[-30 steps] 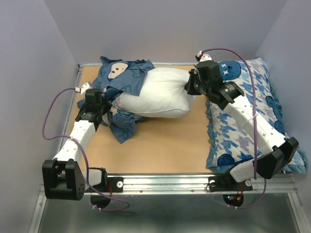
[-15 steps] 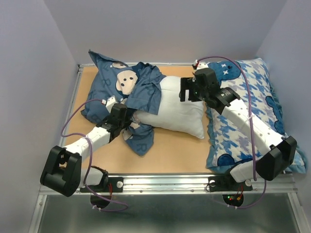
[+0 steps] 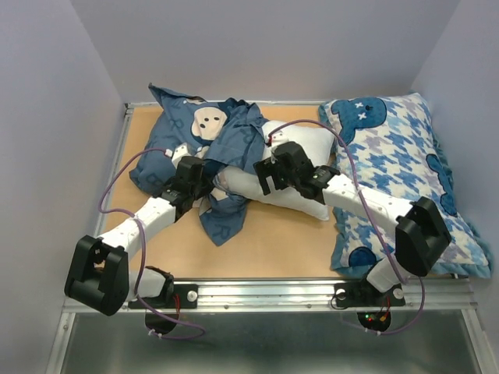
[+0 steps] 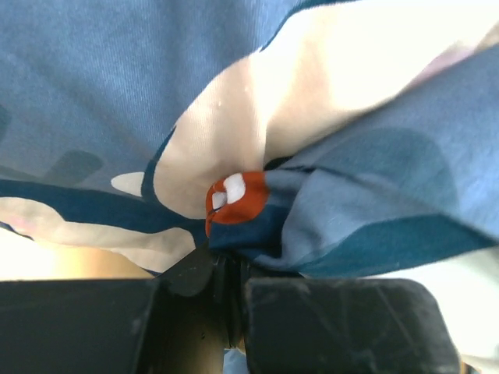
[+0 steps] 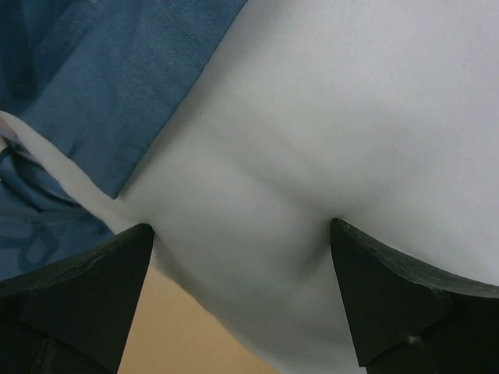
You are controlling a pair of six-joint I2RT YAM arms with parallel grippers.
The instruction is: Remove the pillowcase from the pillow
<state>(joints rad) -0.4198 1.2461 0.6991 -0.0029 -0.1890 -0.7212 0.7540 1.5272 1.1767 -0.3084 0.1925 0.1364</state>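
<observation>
Tan tabletop (image 3: 273,241) is occupied by the pillow (image 3: 306,146), its left end covered by the pillowcase (image 3: 226,140). Pillowcase fabric is pinched in the left tool (image 4: 226,273); the right tool (image 5: 242,257) is spread wide against bare pillow.

Pillow's (image 3: 300,167) left end is buried under the pillowcase (image 3: 226,140), and there's no telling how far in it reaches. From above, the left tool's (image 3: 204,185) tips are swallowed by the folds. On its wrist camera the cloth is sharp, its weave visible. On the right wrist camera the pillow overruns the top and right edges and the right tool (image 5: 242,234) is cropped at the bottom.
</observation>
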